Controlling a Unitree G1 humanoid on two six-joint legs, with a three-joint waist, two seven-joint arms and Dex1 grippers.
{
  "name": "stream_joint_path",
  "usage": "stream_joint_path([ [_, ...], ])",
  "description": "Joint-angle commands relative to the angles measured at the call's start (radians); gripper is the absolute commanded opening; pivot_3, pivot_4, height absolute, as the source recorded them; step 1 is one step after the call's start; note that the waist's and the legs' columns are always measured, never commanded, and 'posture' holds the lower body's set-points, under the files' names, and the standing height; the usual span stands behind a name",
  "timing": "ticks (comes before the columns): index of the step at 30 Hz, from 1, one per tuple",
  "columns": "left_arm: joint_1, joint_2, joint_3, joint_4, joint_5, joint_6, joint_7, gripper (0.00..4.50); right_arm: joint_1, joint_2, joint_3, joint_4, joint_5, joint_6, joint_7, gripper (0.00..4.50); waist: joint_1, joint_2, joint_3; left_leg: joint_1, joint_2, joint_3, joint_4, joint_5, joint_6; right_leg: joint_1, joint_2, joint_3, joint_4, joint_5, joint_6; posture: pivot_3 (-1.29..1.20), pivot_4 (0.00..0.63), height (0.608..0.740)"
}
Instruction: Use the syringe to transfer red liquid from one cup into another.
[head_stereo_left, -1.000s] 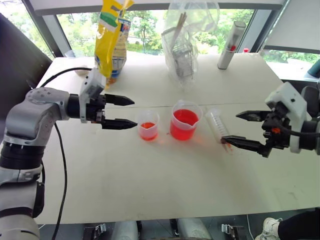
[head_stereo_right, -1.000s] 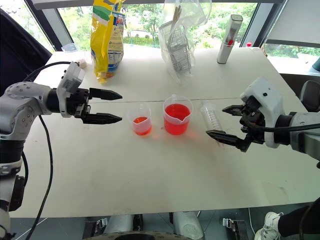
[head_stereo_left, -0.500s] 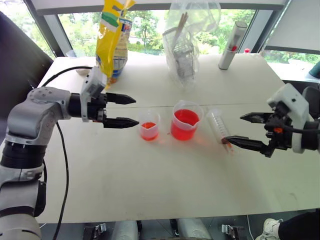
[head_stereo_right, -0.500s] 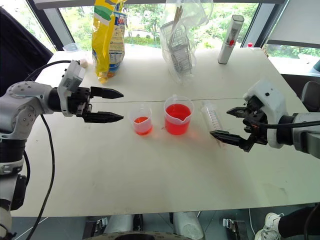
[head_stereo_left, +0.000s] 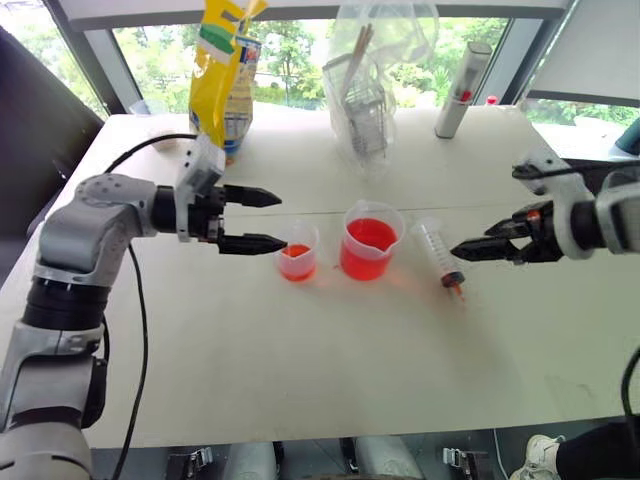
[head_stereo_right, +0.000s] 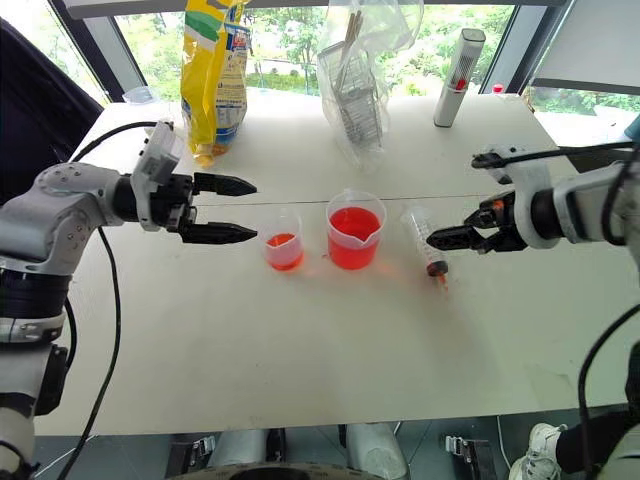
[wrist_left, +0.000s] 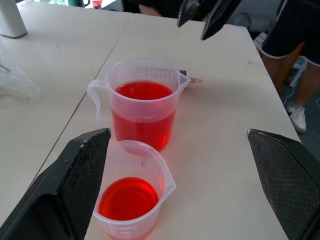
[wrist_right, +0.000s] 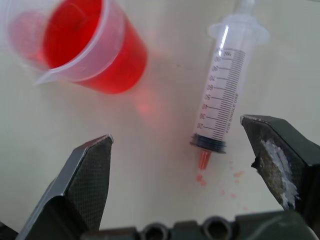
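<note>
syringe (wrist_right: 224, 105) flat on tabletop (head_stereo_left: 300, 380) beside big cup (head_stereo_left: 370, 242); right fingers (wrist_right: 90, 175) apart above it; left fingers (head_stereo_left: 250, 243) apart near small cup (head_stereo_left: 297, 251).

Left arm: silver-grey rounded shells, black joint bands, white wrist block; a black cable loops along it. Left hand (head_stereo_left: 254, 219): two black tapered fingers (wrist_left: 80, 180), textured inner pads. Right arm: white-grey shells, black cable above the forearm, small orange-red mark at the wrist. Right hand (head_stereo_right: 438, 238): black fingers (wrist_right: 87, 175), one pad scuffed white, two round holes at the base.
</note>
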Motion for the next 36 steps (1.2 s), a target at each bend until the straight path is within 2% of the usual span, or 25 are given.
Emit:
stream_joint_path([
  [1,-0.022,-0.002,0.008,-0.005,0.010,-0.031,-0.008,4.50,-0.114,0.060,0.132,0.202,-0.118,-0.011,0.005,4.47,-0.002,0.000,0.000,0.000,0.000,0.000,0.000,0.000,0.000,0.000,0.000,0.000,0.000,0.000,0.000,0.00,0.150,0.739],
  [9,0.006,-0.004,0.010,-0.033,0.018,-0.051,-0.005,4.50,-0.284,0.230,0.417,0.591,-0.372,-0.226,0.172,4.47,-0.004,0.001,0.000,-0.002,0.000,0.001,0.000,0.000,0.000,-0.002,0.001,-0.001,0.001,0.000,0.001,0.00,0.150,0.739],
  [19,0.048,0.006,0.028,-0.080,0.013,-0.051,0.023,4.50,-0.379,0.454,0.513,0.978,-0.655,-0.490,0.337,4.47,-0.005,0.001,0.000,-0.002,0.000,0.000,0.001,0.000,0.000,-0.002,0.001,-0.002,0.002,0.001,0.001,0.00,0.150,0.739],
  [21,0.053,0.008,0.031,-0.087,0.011,-0.051,0.028,4.50,-0.383,0.482,0.520,1.016,-0.701,-0.509,0.366,3.95,-0.005,0.001,0.000,-0.002,0.000,0.000,0.001,0.000,0.000,-0.002,0.001,-0.002,0.002,0.001,0.001,0.00,0.150,0.739],
  [23,0.057,0.010,0.032,-0.090,0.011,-0.052,0.032,4.50,-0.384,0.502,0.526,1.038,-0.744,-0.526,0.399,3.20,-0.005,0.001,0.000,-0.002,0.000,0.000,0.002,0.000,0.000,-0.002,0.001,-0.002,0.003,0.001,0.001,0.00,0.150,0.739],
  [26,0.060,0.010,0.033,-0.095,0.011,-0.055,0.038,4.50,-0.381,0.530,0.517,1.053,-0.789,-0.534,0.426,1.72,-0.008,0.001,0.000,-0.001,0.000,0.000,0.002,0.000,0.000,-0.001,0.001,-0.002,0.003,0.001,0.001,0.00,0.150,0.739],
  [27,0.061,0.010,0.033,-0.097,0.010,-0.055,0.039,4.50,-0.381,0.537,0.513,1.057,-0.802,-0.534,0.434,1.42,-0.008,0.001,0.000,-0.001,0.000,0.000,0.002,0.000,0.000,-0.001,0.001,-0.002,0.003,0.001,0.001,0.00,0.150,0.739],
  [32,0.044,0.006,0.025,-0.083,0.017,-0.060,0.040,4.50,-0.386,0.520,0.441,1.022,-0.835,-0.471,0.401,1.40,-0.007,0.001,0.000,0.001,0.000,0.000,0.002,0.000,0.000,0.001,0.001,-0.002,0.003,0.001,0.001,0.00,0.150,0.739],
  [34,0.025,0.006,0.022,-0.063,0.023,-0.065,0.035,4.50,-0.373,0.461,0.392,0.919,-0.833,-0.404,0.373,1.40,-0.005,0.002,0.000,0.000,0.000,0.000,0.002,0.000,0.000,0.000,0.001,-0.002,0.003,0.001,0.001,0.00,0.150,0.739],
  [36,0.007,0.005,0.020,-0.042,0.029,-0.071,0.030,4.50,-0.325,0.373,0.329,0.707,-0.822,-0.317,0.343,1.40,0.005,0.003,0.001,-0.001,0.000,0.000,0.002,0.000,0.000,-0.001,0.001,-0.003,0.003,0.001,0.001,0.00,0.150,0.739],
])
